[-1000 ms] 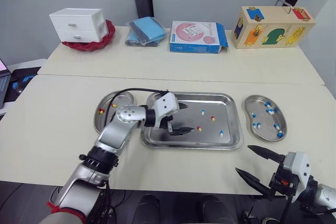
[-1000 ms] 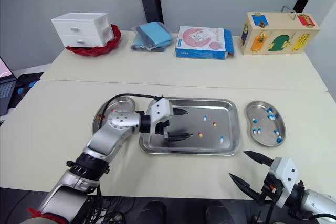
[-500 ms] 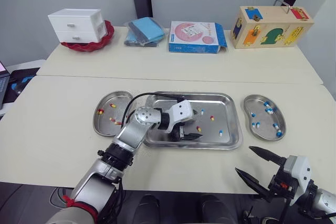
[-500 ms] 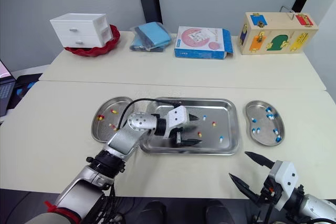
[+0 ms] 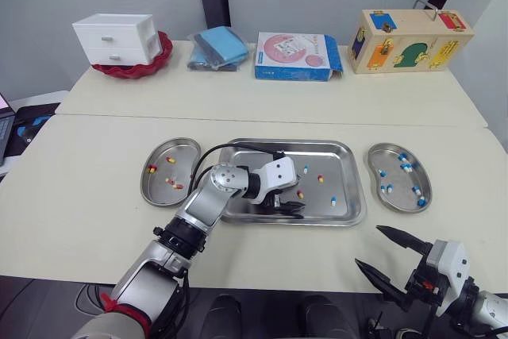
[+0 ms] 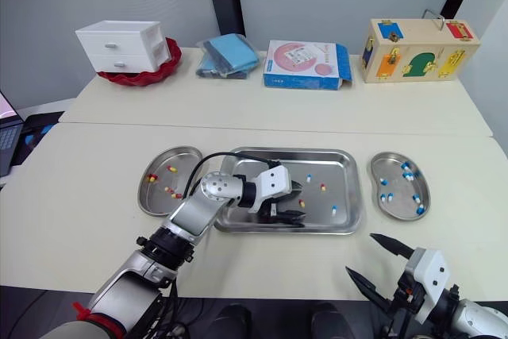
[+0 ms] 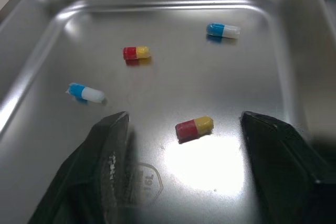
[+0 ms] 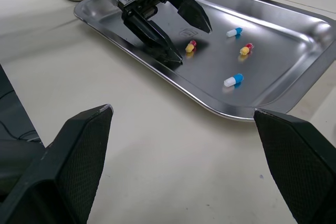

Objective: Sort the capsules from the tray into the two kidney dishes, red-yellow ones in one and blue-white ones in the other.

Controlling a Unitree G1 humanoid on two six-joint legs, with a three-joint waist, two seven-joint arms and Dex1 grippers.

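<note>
The sorting is, in my judgement, mostly done but not finished. Four capsules are left in the tray (image 5: 343, 213). Nearest lies a blue-white one (image 5: 334, 202), then a red-yellow capsule (image 7: 194, 128), then a second red-yellow one (image 5: 321, 179), and farthest a second blue-white one (image 5: 305, 169). The left dish (image 5: 181, 151), just beside the tray on the robot's left, holds about four red-yellow capsules. The right dish (image 5: 399, 202), just beside the tray on the other side, holds several blue-white ones, and I see no wrong colour in either dish. So two capsules remain for each dish. Now the arms. The right gripper (image 5: 367, 245) hangs nearest, low over the near edge of the table and well apart from the tray; its fingers are wide apart and carry nothing. The left arm reaches forward and across into the tray. The left gripper (image 7: 182, 116) is low over the tray floor with its fingers apart, one on each side of the nearer red-yellow capsule, and neither finger touches it. Whether the fingertips rest on the metal, I cannot tell. The step in hand seems to be the picking of this capsule for the left dish.
</note>
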